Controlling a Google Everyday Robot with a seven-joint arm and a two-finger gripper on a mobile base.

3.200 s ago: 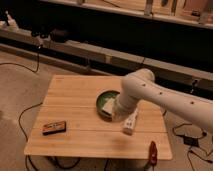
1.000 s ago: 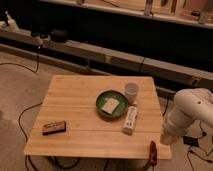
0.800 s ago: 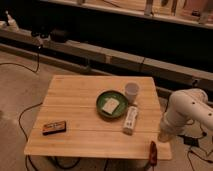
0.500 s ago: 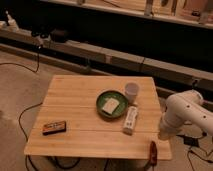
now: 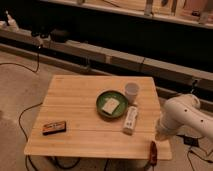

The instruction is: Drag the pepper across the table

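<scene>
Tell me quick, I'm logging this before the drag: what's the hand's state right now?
Hand: state cannot be told; it hangs low at the right edge of the table, close to the pepper.

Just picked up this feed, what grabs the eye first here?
The bulky white arm at the right side of the table stands out first, its gripper low by the near right corner. Mid-table sits a green plate holding a pale block, with a white cup and a lying white bottle to its right. The red pepper lies at the near edge, close to the gripper.
</scene>
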